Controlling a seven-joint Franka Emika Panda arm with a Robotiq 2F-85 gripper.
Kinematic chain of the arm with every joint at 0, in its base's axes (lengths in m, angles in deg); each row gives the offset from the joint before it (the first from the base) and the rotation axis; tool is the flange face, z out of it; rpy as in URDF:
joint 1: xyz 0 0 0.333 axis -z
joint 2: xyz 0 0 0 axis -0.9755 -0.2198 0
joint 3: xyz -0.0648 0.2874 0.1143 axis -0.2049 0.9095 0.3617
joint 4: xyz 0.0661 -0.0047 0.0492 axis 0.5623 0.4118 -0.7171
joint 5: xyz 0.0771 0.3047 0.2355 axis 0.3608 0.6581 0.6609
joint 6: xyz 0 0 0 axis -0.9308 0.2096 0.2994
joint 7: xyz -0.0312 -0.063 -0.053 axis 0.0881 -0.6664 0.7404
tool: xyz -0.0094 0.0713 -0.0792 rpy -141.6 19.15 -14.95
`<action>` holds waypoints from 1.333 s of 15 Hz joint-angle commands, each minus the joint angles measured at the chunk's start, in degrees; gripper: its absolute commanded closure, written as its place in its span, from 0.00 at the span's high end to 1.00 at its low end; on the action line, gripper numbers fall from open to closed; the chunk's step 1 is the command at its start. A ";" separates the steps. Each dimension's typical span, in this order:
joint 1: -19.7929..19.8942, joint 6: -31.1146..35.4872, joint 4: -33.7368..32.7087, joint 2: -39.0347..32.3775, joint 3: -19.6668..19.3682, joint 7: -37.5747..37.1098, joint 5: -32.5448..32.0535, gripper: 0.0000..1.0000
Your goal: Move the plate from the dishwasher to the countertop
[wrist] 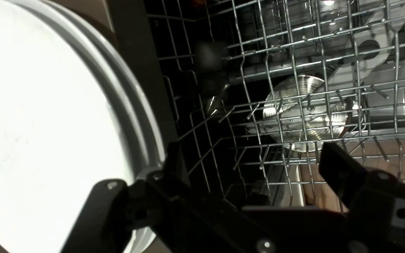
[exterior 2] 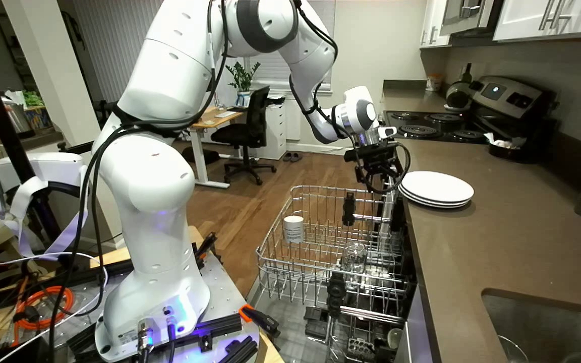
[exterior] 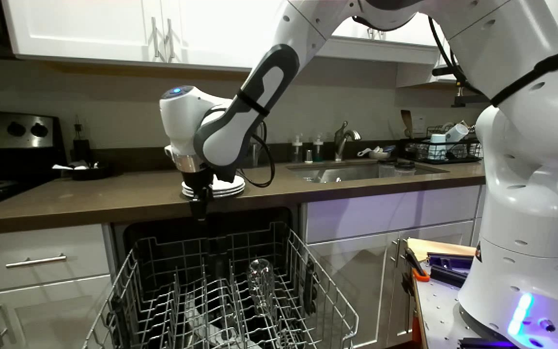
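I have the gripper wide, nothing held. White dinner plate, presumably the task's, tops a stack just beside it on the countertop, near the edge: likely the shortest carry from the dishwasher rack below the gripper. I'd guess the width clears the stack.

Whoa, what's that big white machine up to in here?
A white jointed robot arm is on dish-moving duty, but right now its black gripper is open and holds nothing. It hangs above the pulled-out grey metal wire dishwasher rack, close to the edge of the smooth brown countertop. A stack of plain white round plates sits on that countertop, beside the gripper; I can't tell whether they touch. The rack holds a clear glass and a white cylindrical cup.
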 commanded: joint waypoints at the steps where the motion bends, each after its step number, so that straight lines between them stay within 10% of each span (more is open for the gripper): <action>1: -0.93 0.32 -0.85 0.12 -1.53 -3.12 -3.31 1.00; 20: 0.39 -0.09 -0.44 1.57 -1.31 -6.08 -5.86 1.00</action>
